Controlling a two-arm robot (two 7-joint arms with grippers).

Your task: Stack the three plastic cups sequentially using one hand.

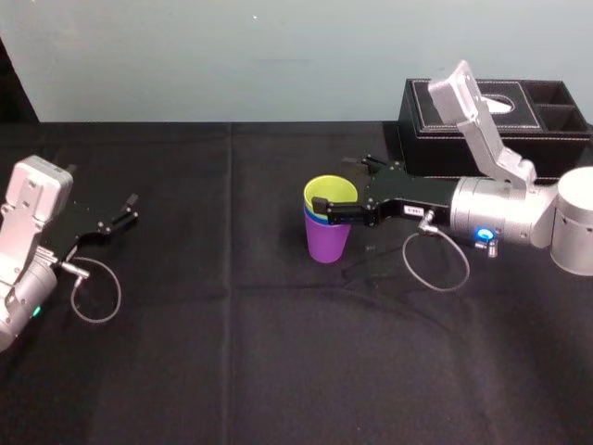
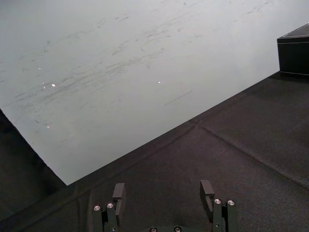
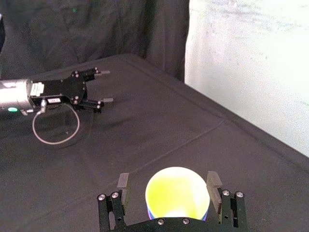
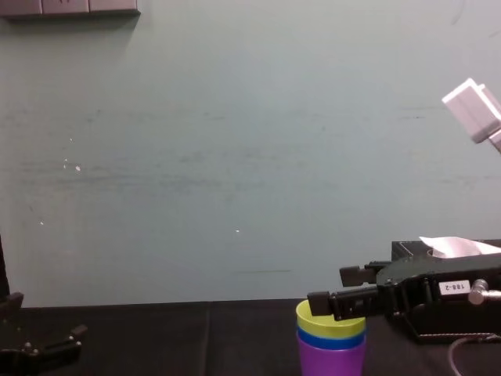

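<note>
The three plastic cups stand nested as one stack in the middle of the black table: purple (image 1: 328, 243) at the bottom, a thin blue rim (image 1: 313, 219) above it, yellow-green (image 1: 335, 193) on top. In the chest view the same stack shows yellow-green (image 4: 329, 325), blue (image 4: 333, 340) and purple (image 4: 330, 360). My right gripper (image 1: 332, 182) reaches in from the right with one finger on each side of the top cup's rim. It is open, and the right wrist view shows a gap beside the yellow-green cup (image 3: 176, 193). My left gripper (image 1: 125, 211) rests open at the table's left side.
A black leather tissue box (image 1: 435, 139) stands at the back right, behind the right arm. Cable loops hang from both wrists onto the black cloth (image 1: 232, 352). A pale wall rises behind the table's far edge.
</note>
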